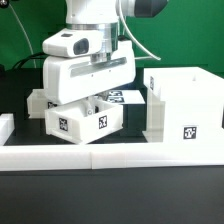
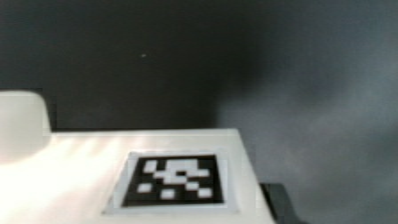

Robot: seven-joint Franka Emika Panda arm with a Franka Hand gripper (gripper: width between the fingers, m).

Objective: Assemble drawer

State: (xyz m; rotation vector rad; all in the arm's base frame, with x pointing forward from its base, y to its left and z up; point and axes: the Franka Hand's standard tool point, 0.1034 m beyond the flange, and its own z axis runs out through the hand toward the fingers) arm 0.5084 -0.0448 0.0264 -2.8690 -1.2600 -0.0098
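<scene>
Drawer parts in matte white plastic, exterior view first. Large boxy open-topped shell [image 1: 182, 98] upright at the exterior view's right on the black table [image 1: 110, 195], with one small black-and-white square tag [image 1: 189, 131] low on its front face. Small oblong tray [image 1: 85, 121] near the middle, just beside the shell, slightly tilted, with two more such tags on its facing side. Another white piece [image 1: 40, 101] partly hidden behind it toward the exterior view's left. White two-finger gripper [image 1: 88, 100] directly over the tray, fingertips hidden; clenched on the tray. Flat marker board [image 1: 126, 97] behind, low white border wall [image 1: 120, 152] in front. No readable writing anywhere, only blocky tag patterns.

Wrist view, blurred: flat white plastic surface [image 2: 89, 160] carrying one square tag, set against the dark table. Which drawer part, unclear.
</scene>
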